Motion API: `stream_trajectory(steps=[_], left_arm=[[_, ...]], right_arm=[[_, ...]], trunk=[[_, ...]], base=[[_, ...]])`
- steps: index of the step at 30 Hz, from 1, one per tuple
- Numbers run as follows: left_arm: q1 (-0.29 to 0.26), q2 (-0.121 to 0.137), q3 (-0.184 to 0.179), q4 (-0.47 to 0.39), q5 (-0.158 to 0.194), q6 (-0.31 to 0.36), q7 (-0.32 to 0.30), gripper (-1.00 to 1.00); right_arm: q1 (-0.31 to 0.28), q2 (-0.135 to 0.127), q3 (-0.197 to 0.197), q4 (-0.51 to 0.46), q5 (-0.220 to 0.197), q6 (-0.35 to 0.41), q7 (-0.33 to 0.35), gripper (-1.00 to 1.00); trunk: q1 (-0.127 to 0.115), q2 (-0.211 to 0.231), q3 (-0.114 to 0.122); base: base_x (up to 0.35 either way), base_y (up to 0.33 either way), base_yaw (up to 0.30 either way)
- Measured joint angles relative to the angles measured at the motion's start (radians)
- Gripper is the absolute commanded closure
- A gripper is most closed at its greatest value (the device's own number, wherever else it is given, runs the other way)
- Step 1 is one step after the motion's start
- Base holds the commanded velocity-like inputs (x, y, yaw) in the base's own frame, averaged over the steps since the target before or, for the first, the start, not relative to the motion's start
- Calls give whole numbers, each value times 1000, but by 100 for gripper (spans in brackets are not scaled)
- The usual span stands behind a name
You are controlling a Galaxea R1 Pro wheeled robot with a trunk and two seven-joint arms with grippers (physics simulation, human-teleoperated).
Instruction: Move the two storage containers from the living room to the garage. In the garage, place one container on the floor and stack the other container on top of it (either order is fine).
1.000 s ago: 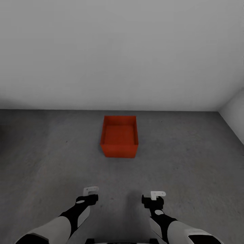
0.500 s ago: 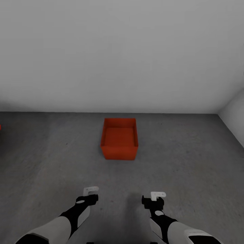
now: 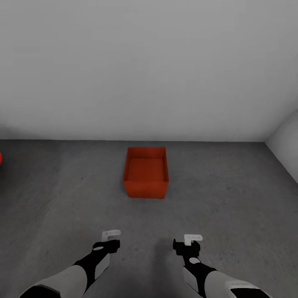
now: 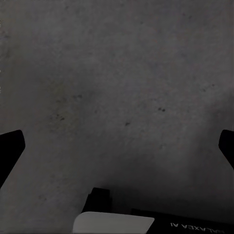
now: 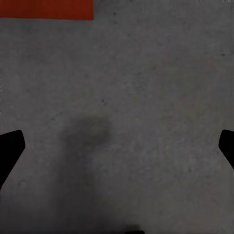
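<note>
One red-orange storage container [image 3: 146,171] stands open-topped and empty on the dark grey garage floor [image 3: 231,198], close to the pale back wall. An orange edge of the container [image 5: 46,9] also appears in the right wrist view. My left gripper [image 3: 111,240] hangs low over bare floor, well short of the container and a little to its left; its fingers [image 4: 9,151] are spread wide with nothing between them. My right gripper [image 3: 189,242] hangs at the same distance, slightly right of the container, likewise open and empty, its fingers [image 5: 10,151] far apart.
The pale grey back wall [image 3: 149,70] runs across the view, meeting a side wall [image 3: 285,145] at the right. A small red sliver [image 3: 1,158] shows at the left edge. Bare concrete lies on all sides of the container.
The whole head view has shifted: the container and wall base now sit lower in the picture and the container looks about the same size. A red sliver came in at the left edge. The arms hold their pose.
</note>
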Motion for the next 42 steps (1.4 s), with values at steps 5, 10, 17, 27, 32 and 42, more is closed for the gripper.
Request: stream_trajectory(steps=[5,10,17,27,32,42], left_arm=[[0,4,0,10,0,-1,-2,-100],[0,6,-1,22,0,-1,-3,-100],[0,6,-1,25,0,-1,-2,-100],[0,6,-1,25,0,-9,-2,-100],[0,6,-1,25,0,-15,-2,-100],[0,8,0,25,0,-16,-2,-100]], right_arm=[[0,0,0,0,0,-6,1,-100],[0,0,0,0,0,-12,1,-100],[0,0,1,0,0,-18,5,-100],[0,0,1,-1,0,-27,5,-100],[0,0,1,-1,0,-28,5,-100],[0,0,1,-1,0,-28,5,-100]], trunk=[[0,0,8],[0,0,16],[0,0,28],[0,0,44],[0,0,53],[0,0,69]], base=[[0,0,0],[0,0,0],[0,0,0],[0,0,0],[0,0,0],[0,0,0]])
